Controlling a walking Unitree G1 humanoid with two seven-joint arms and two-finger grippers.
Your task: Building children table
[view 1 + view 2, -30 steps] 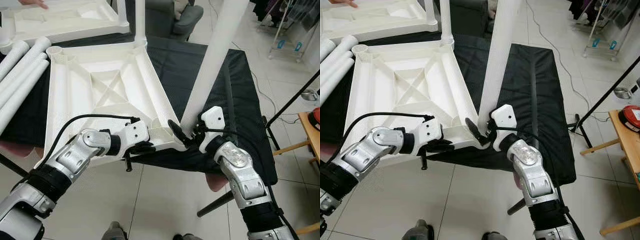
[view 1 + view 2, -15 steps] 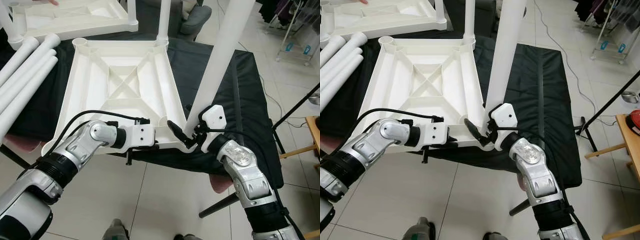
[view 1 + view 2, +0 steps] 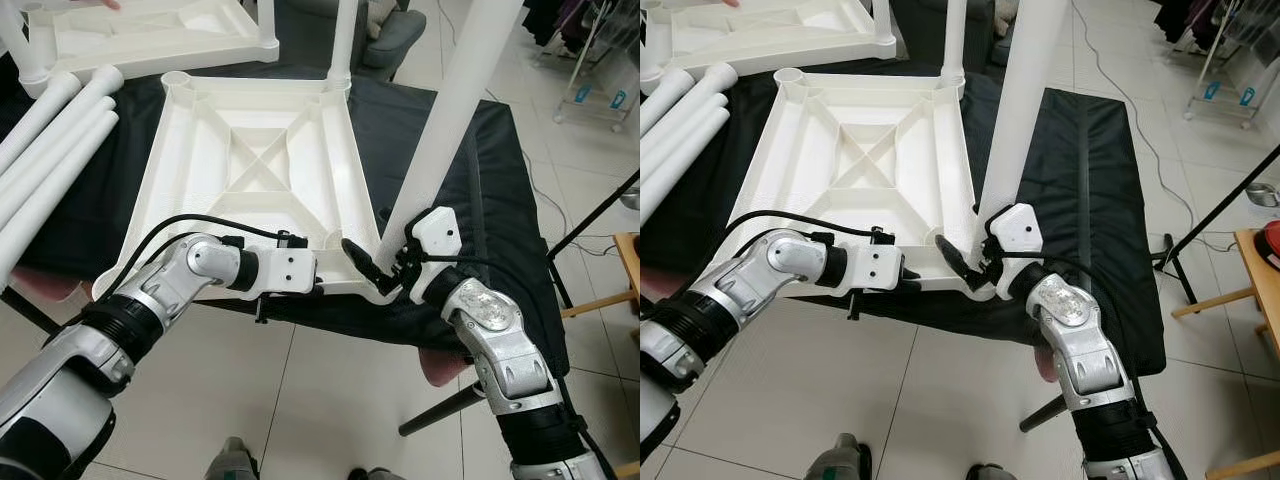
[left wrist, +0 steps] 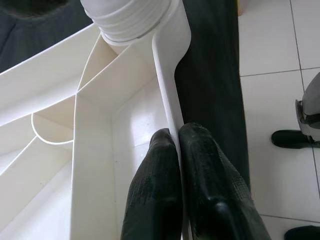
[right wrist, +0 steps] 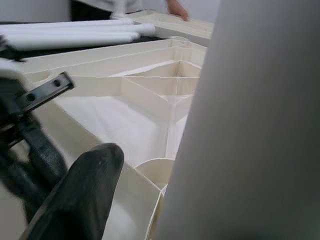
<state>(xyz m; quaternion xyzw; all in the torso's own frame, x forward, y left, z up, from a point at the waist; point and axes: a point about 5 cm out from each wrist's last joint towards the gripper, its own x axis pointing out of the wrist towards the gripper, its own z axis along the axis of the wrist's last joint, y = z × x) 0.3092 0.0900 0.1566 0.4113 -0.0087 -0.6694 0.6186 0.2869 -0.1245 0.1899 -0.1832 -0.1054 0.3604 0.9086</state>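
A white table top (image 3: 250,170) lies upside down on a black cloth (image 3: 470,180). One white leg (image 3: 342,40) stands in its far right corner. My right gripper (image 3: 375,278) is shut on the foot of a second white leg (image 3: 440,130), which leans at the near right corner. Its ribbed end (image 4: 132,20) sits at the corner socket. My left gripper (image 3: 325,285) is shut on the near rim (image 4: 167,75), one finger each side of the wall. The right wrist view has one black finger (image 5: 85,190) beside the leg (image 5: 260,125).
Another white table top (image 3: 150,30) lies at the far left, with a person's hand (image 3: 100,3) at its edge. Several loose white legs (image 3: 50,140) lie at the left. A grey armchair (image 3: 390,40), black stand legs (image 3: 590,210) and a wooden table (image 3: 630,270) border the tiled floor.
The whole view has shifted, and the table top now lies squarer to me. My left elbow has swung inward. Both grippers keep their holds.
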